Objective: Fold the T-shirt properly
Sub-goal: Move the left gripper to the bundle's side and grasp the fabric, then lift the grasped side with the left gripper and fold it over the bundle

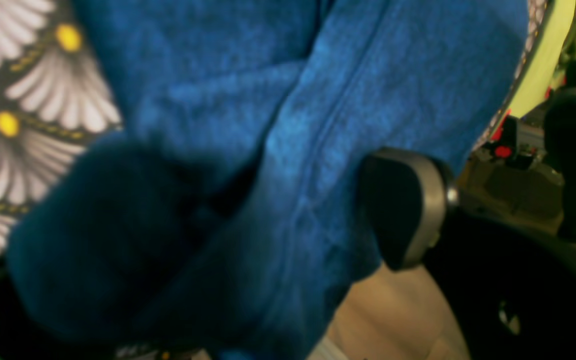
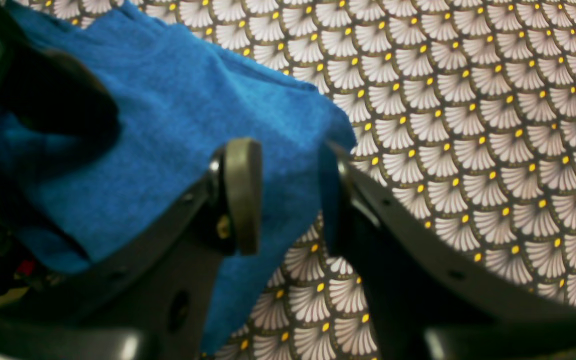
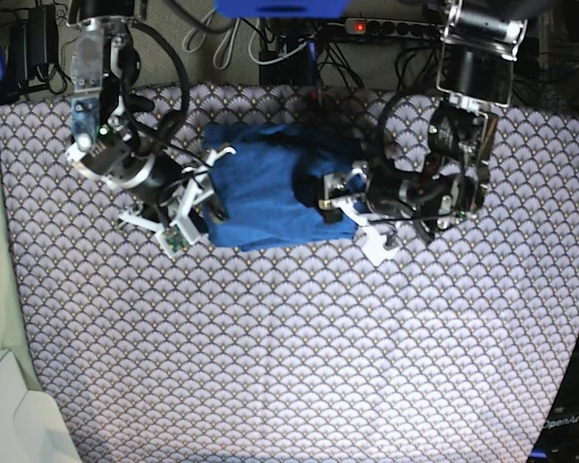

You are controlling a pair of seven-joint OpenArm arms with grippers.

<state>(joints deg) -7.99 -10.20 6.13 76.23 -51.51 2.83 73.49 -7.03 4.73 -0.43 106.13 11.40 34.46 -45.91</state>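
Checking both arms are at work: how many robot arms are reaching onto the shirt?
2. The right arm is at the shirt's left edge in the base view; the left arm is at its right edge.

**Patterned table, one blue shirt on it**

A table cloth (image 3: 299, 347) of grey-white scallops with yellow dots covers the table. The blue T-shirt (image 3: 270, 188) lies bunched directly on it, stretching between the two sets of jaws. Beyond the right jaws, only bare patterned cloth shows.
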